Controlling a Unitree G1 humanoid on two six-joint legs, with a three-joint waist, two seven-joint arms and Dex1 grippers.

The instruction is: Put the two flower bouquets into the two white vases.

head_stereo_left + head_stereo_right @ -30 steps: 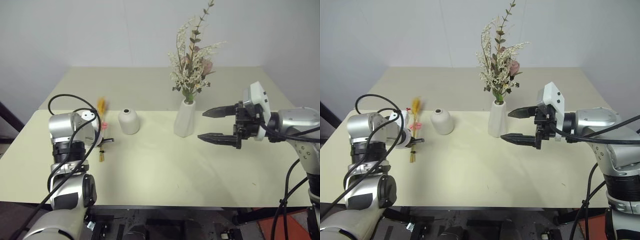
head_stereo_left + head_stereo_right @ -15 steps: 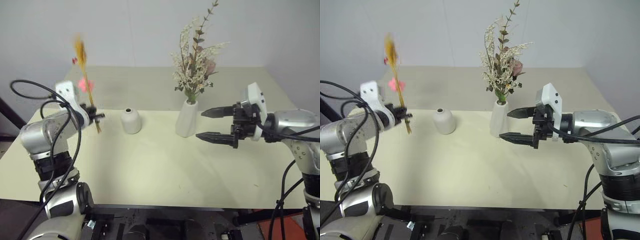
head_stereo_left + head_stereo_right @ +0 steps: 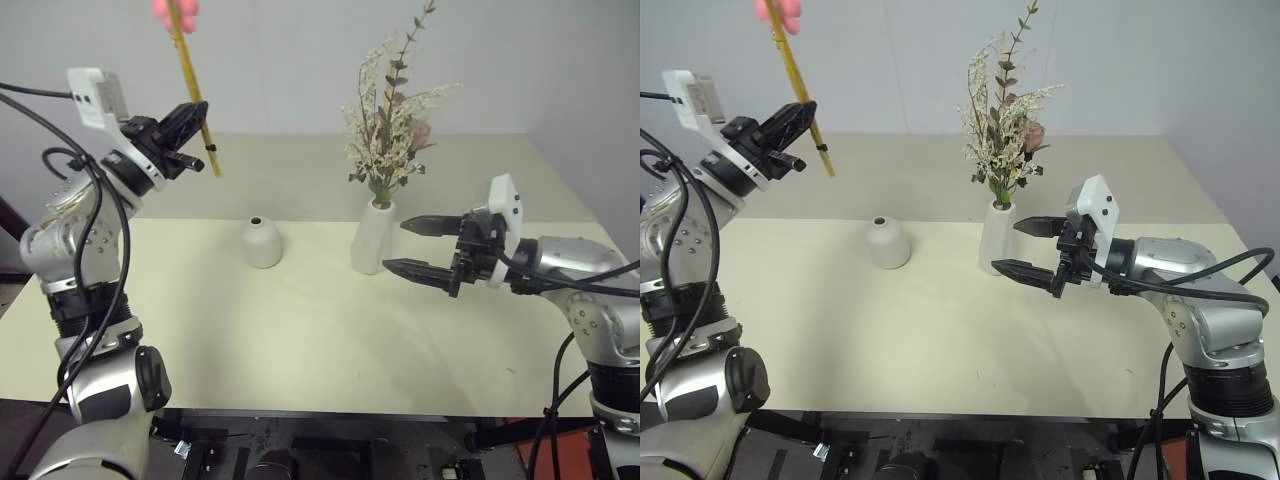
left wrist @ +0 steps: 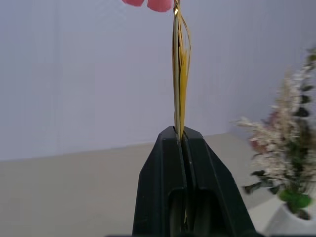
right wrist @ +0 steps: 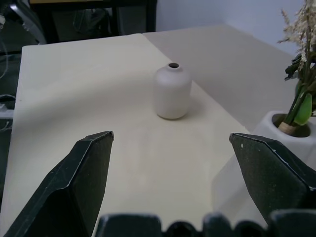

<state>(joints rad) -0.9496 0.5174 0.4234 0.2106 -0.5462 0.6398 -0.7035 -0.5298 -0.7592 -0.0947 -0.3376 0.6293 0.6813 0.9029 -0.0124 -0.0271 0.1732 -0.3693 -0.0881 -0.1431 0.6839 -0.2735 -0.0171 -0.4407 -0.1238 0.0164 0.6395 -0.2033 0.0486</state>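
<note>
Lifting the wheat bunch point(image 3: 185, 75) off the table point(image 3: 300, 340), left gripper point(image 3: 190, 125) pinched tight on its stems, swinging upright toward the round vase point(image 3: 262, 242) at four o'clock, right gripper point(image 3: 420, 248) hanging wide open and empty.

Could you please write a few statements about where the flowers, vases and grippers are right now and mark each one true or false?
1. The left gripper is shut on the slim bunch of golden wheat stalks with pink blossoms, held in the air. True.
2. The short, round, matte white vase already holds flowers. False: its small mouth is empty.
3. The bushy bouquet of cream-white sprigs and green leaves stands in the taller, tapered white vase. True.
4. The right gripper grips the taller vase. False: its fingers are spread open beside the vase and hold nothing.
5. The short vase lies tipped over on the pale table. False: it stands upright.
</note>
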